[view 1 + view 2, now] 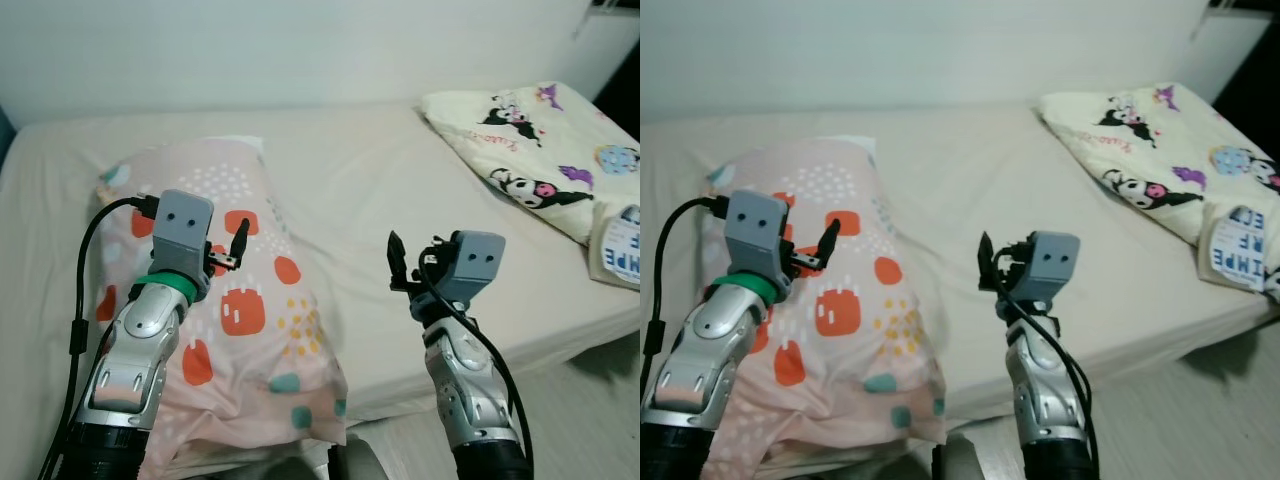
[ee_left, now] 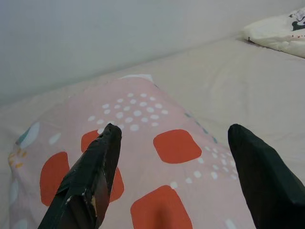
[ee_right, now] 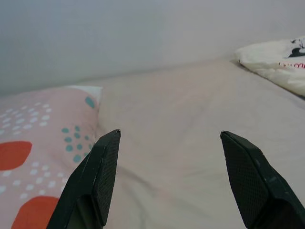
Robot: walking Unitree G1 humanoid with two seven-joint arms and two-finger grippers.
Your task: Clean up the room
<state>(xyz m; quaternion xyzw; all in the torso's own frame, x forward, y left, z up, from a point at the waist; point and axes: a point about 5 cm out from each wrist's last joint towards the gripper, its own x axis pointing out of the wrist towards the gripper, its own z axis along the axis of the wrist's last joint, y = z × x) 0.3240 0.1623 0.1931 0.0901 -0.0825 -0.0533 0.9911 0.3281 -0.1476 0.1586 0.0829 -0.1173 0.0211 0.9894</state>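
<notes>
Robot faces the bed (image 1: pixel 360 190) w/ both arms raised: left gripper (image 2: pixel 176 176) hovers wide open, empty, over the pink pillow (image 1: pixel 240 330) at the bed's near-left edge, right gripper (image 3: pixel 169 179) wide open, empty, over bare sheet beside it. Cartoon-print blanket (image 1: pixel 530 150) lies bunched at far right, well apart. Step looks like approach to tidy the pillow; next prob. calls for lowering the left gripper onto the fabric & closing.

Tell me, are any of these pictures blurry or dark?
Head views: evenly lit and fairly sharp; the pink pillow and cartoon blanket look clear. Left wrist view: the near black fingers look soft. Right wrist view: pale bed sheet looks hazy, with no glare.
</notes>
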